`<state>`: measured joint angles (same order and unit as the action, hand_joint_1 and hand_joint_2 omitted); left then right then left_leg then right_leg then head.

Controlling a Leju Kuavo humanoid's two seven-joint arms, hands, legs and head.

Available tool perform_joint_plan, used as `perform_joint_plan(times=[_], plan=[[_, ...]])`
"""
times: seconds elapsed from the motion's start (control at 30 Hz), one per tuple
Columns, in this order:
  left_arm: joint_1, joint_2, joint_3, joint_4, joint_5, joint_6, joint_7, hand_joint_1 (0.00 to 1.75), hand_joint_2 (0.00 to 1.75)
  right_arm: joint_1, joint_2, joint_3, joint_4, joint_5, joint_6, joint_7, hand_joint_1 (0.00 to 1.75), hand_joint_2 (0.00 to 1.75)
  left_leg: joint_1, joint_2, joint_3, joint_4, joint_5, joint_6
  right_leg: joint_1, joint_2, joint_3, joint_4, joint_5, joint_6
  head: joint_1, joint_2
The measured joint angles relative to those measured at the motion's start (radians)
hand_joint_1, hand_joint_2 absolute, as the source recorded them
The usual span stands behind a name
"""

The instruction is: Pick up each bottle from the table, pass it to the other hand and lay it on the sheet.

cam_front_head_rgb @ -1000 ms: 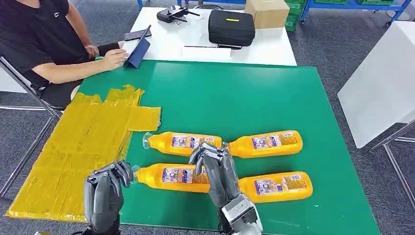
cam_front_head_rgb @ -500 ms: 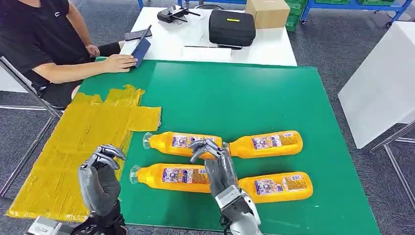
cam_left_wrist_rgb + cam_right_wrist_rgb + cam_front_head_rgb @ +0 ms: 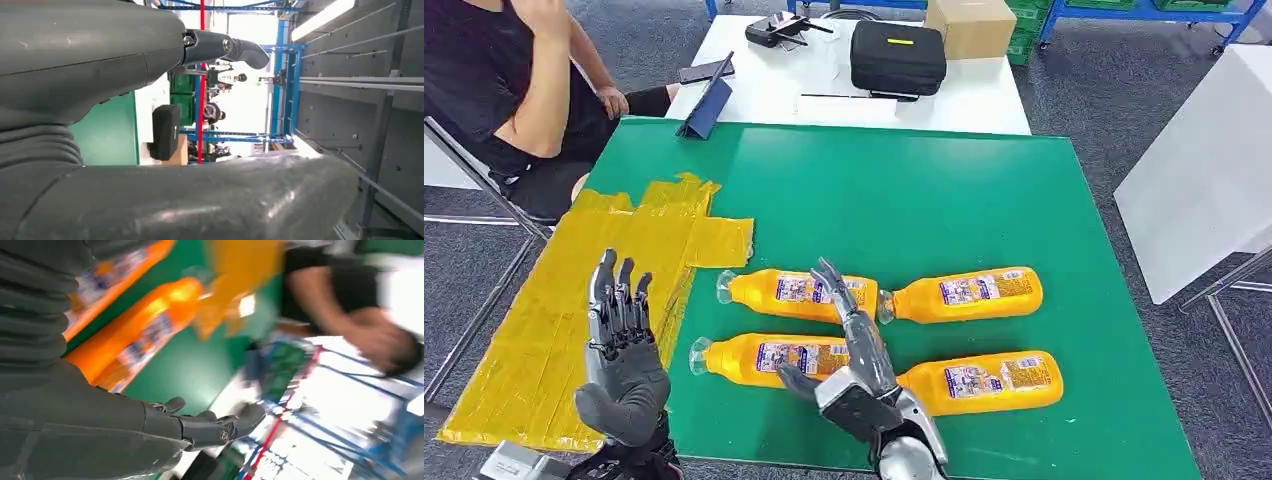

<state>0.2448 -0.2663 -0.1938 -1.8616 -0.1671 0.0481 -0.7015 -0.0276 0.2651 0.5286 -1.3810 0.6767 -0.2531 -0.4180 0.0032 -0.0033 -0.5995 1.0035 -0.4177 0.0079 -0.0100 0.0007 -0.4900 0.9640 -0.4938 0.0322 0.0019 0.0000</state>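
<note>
We had moved nothing yet: all four orange bottles lay on the green table, none on the yellow sheet; our left hand and right hand were spread, holding nothing

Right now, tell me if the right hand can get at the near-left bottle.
Probably yes. The right hand is open and hovers right by the near-left bottle, fingers spread. Nothing lies between them, and the left hand is raised off to the side over the sheet.
</note>
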Motion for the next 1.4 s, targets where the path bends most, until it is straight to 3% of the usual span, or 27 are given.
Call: perform_joint_plan(times=[0.37,0.83,1.4], plan=[[0.034,-0.041,0.058,-0.006,-0.021,-0.068,0.0,0.0,0.0,-0.054,-0.02,0.154,0.072,0.449,-0.137,0.312,0.0,1.75,0.0,0.0,0.0,0.0,0.0,0.0,0.0,0.0,0.003,0.0,0.0,0.0,0.0,0.0],[0.053,-0.069,0.098,-0.014,-0.03,-0.096,0.0,0.0,0.0,-0.057,-0.048,0.203,0.085,0.608,-0.105,0.482,0.0,1.75,0.0,0.0,0.0,0.0,0.0,0.0,0.0,0.0,-0.001,0.0,0.0,0.0,0.0,0.0],[0.058,-0.073,0.128,-0.019,-0.012,-0.122,0.0,0.0,0.0,-0.085,-0.063,0.203,0.162,0.689,-0.067,0.571,0.0,1.75,0.0,0.0,0.0,0.0,0.0,0.0,0.0,0.0,-0.002,0.0,0.0,0.0,0.0,0.0]])
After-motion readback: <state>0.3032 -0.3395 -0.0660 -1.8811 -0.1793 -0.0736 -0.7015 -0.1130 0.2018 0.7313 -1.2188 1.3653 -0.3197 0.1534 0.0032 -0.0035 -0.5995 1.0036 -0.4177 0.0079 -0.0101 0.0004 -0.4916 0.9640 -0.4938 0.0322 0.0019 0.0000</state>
